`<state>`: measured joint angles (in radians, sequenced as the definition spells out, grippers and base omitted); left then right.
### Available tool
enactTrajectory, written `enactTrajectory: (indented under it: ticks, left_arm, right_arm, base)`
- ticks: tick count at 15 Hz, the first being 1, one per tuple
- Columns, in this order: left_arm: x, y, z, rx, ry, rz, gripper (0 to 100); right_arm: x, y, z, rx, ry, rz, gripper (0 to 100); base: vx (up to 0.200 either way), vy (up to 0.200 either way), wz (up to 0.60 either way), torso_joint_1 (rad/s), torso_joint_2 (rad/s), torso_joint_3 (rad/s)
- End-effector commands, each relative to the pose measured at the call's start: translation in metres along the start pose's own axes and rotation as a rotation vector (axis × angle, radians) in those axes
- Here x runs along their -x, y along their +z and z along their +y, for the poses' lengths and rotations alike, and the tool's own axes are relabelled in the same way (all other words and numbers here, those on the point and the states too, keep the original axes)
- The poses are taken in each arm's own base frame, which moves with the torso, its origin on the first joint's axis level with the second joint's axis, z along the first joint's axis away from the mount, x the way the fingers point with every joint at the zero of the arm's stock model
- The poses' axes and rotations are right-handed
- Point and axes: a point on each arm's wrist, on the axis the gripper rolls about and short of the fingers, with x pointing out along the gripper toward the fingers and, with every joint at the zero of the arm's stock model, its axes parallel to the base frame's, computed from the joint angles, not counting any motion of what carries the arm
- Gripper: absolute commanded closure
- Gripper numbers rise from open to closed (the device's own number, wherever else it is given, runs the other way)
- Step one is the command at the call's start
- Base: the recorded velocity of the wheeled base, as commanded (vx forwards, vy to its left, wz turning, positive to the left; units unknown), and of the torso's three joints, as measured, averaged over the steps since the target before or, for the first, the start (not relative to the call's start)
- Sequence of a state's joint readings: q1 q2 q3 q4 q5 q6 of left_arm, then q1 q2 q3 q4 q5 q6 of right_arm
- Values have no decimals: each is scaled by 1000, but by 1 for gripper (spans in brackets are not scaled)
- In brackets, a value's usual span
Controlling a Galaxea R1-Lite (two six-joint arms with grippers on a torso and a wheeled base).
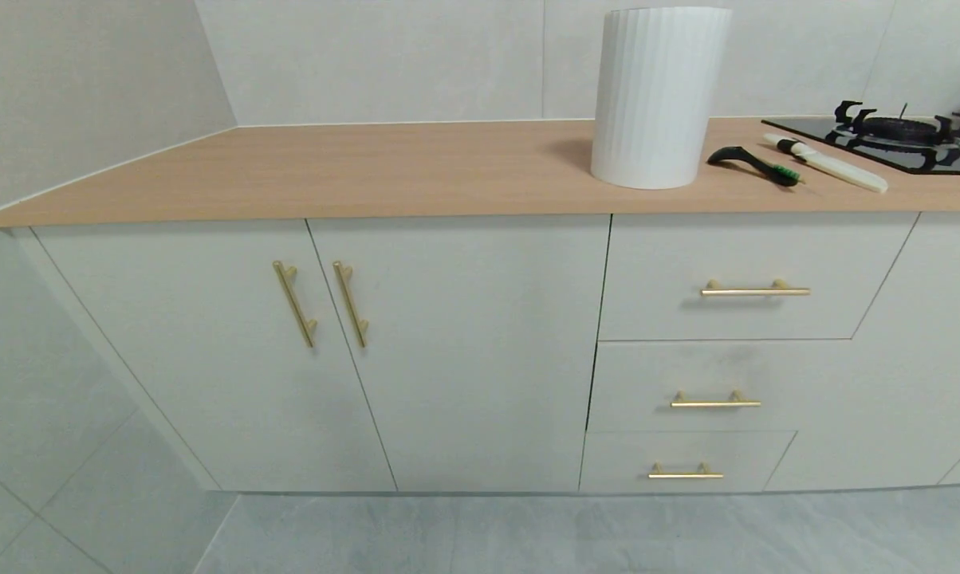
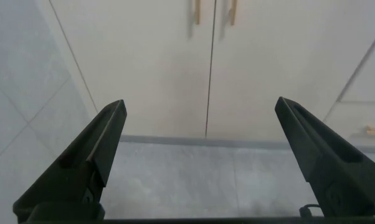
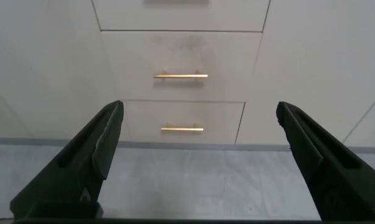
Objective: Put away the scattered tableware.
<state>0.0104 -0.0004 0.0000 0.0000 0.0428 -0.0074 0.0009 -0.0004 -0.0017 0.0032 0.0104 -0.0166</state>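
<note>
Black left hand (image 2: 200, 104) and black right hand (image 3: 200, 106) both gape wide, empty, touching nothing. On the smooth wooden counter (image 1: 368, 171), a curved black spoon (image 1: 755, 165) and slim white knife (image 1: 831, 162) lie at three o'clock of a ribbed white cylinder (image 1: 657, 96).
</note>
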Motion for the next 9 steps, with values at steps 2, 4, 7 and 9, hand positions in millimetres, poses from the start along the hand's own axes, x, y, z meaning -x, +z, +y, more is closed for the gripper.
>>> enactTrajectory:
  ticks: [2,4,7,9]
  left_arm:
    - [0,0,0,0,1,0,0]
    - [0,0,0,0,1,0,0]
    - [0,0,0,0,2,0,0]
    - [0,0,0,0,2,0,0]
  right_arm:
    - [0,0,0,0,1,2,0]
    - [0,0,0,0,1,0,0]
    - [0,0,0,0,1,2,0]
    - [0,0,0,0,1,2,0]
  base:
    - [200,0,0,2,2,-2]
    - [200,0,0,-5,0,2]
    - [200,0,0,4,2,1]
    - [100,0,0,-4,4,1]
